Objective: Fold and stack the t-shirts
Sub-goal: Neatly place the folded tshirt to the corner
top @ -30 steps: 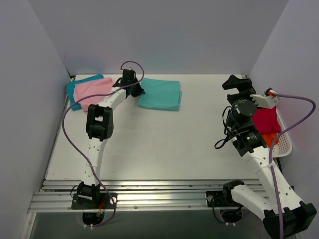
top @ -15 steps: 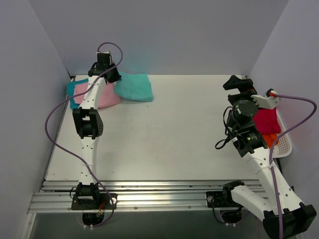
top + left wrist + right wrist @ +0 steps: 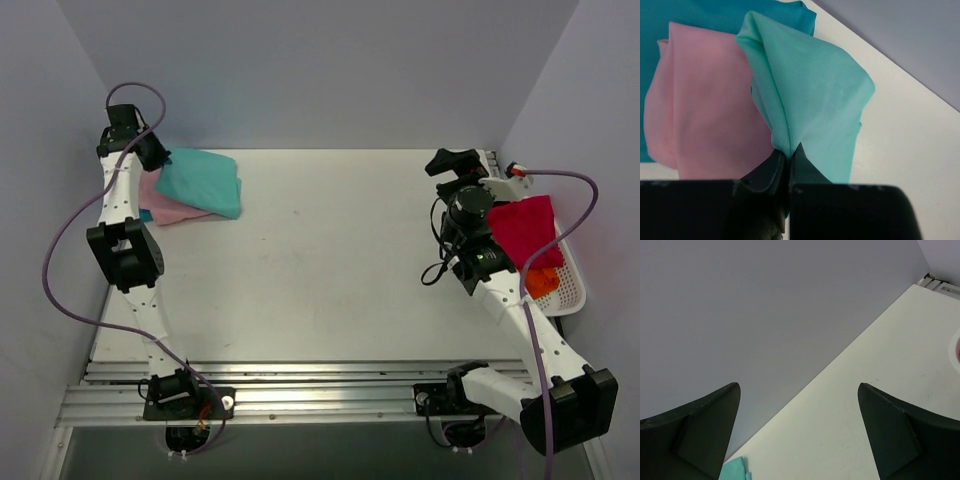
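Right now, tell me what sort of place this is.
Likely a robot lab cell: bare walls box in a white table, two arms bolted to a rail at its edge, mint tee atop folded tees in one corner.

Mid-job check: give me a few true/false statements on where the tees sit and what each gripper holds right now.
1. The left gripper is shut on the mint green tee. True.
2. The mint green tee lies alone at mid-table. False: it partly overlaps the pink tee in the far left corner.
3. The teal blue tee lies under the pink tee. True.
4. The right gripper holds the crimson tee. False: it is open and empty, and the crimson tee lies over the white basket.
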You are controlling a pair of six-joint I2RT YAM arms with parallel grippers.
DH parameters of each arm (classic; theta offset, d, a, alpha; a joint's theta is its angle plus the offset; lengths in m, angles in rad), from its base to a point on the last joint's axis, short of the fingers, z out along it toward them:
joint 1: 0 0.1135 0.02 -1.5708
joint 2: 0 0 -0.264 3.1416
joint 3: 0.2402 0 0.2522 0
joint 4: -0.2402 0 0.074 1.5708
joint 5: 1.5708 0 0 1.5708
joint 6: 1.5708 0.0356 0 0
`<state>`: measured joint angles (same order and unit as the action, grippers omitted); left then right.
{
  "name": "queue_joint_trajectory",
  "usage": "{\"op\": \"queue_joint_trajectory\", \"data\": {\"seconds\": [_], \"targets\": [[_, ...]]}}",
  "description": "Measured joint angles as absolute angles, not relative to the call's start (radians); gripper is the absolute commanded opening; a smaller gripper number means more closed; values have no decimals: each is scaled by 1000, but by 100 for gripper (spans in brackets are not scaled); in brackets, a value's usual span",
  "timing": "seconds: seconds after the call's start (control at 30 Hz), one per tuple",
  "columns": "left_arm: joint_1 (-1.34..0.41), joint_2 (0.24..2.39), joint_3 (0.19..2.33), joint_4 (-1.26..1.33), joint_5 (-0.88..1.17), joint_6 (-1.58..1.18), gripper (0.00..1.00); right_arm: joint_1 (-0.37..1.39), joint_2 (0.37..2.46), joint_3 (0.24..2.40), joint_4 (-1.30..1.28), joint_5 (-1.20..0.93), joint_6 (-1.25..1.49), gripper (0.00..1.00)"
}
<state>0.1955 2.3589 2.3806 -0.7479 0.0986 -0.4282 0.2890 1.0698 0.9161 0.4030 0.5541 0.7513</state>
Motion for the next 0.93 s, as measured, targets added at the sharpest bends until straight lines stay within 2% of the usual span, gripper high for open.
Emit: {"op": "queue_joint_trajectory", "data": {"seconds": [0.03,0.1,0.17,0.4,0.53,0.67,0.83,0.93], "targets": [[207,2328,2347,-742,99,-429,3,289,1077,916,408,548,754,100],[223,2280,2301,-735,107,-431,43,289,1092,916,413,533,756,100],[238,2259,2276,-728,115,-439,94,289,1105,916,417,520,758,100],[255,2289,2245,-759,19,-522,94,290,1177,967,385,491,757,100],[252,2166,2026,-717,-107,-553,94,301,1275,1062,361,432,742,100],[237,1872,1746,-646,-198,-556,94,389,1331,1085,396,355,672,100],[140,1442,1581,-496,-260,-536,94,566,1365,1105,461,218,573,100],[40,1221,1466,-376,-201,-519,94,631,1371,1116,512,101,510,100]]}}
